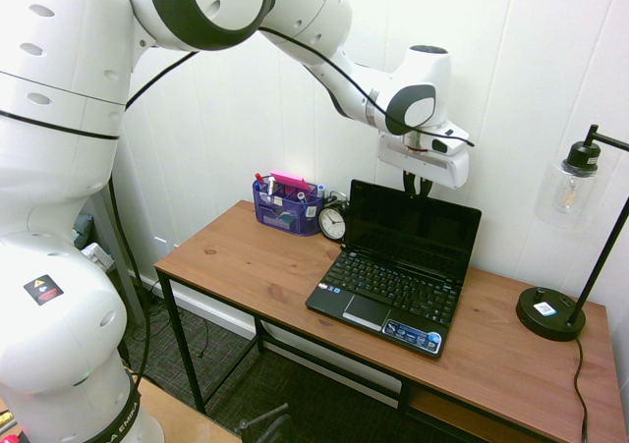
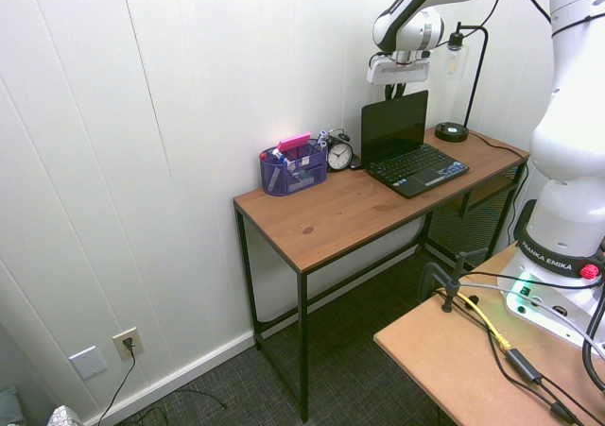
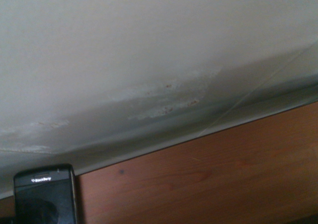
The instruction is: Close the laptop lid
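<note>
The small black laptop stands open on the wooden desk (image 1: 246, 266), its lid (image 1: 413, 229) upright with the dark screen facing the front. The lid (image 2: 394, 122) also shows in the second exterior view, above the keyboard base (image 1: 388, 291). My gripper (image 1: 418, 184) hangs just behind the lid's top edge, close to the wall, fingers pointing down and slightly apart with nothing between them. From the other side the gripper (image 2: 394, 92) sits right above the lid's top edge. I cannot tell whether it touches the lid.
A black alarm clock (image 1: 332, 223) and a purple pen organizer (image 1: 287, 207) stand left of the laptop. A black desk lamp (image 1: 550, 313) stands at the right end. The wrist view shows the white wall, the desk top and a black BlackBerry phone (image 3: 44, 194).
</note>
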### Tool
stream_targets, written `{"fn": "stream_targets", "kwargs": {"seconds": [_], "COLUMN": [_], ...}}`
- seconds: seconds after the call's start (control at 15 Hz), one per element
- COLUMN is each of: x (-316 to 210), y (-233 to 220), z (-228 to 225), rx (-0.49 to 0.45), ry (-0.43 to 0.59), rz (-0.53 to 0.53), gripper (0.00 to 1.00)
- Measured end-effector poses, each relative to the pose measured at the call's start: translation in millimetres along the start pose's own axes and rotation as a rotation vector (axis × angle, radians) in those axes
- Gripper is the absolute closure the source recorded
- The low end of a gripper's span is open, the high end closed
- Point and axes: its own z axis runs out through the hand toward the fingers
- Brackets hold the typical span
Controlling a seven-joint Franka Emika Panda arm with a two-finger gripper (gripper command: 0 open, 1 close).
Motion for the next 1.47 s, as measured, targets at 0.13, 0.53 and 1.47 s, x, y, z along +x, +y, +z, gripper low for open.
{"fn": "stream_targets", "kwargs": {"seconds": [0.13,0.53,1.47], "x": [2,2,-34], "y": [14,51,156], "z": [5,10,58], "rx": [-0.01,-0.035,-0.141], "ry": [-0.003,-0.025,-0.105], "rz": [0.004,0.036,0.093], "gripper": [1.0,1.0,1.0]}}
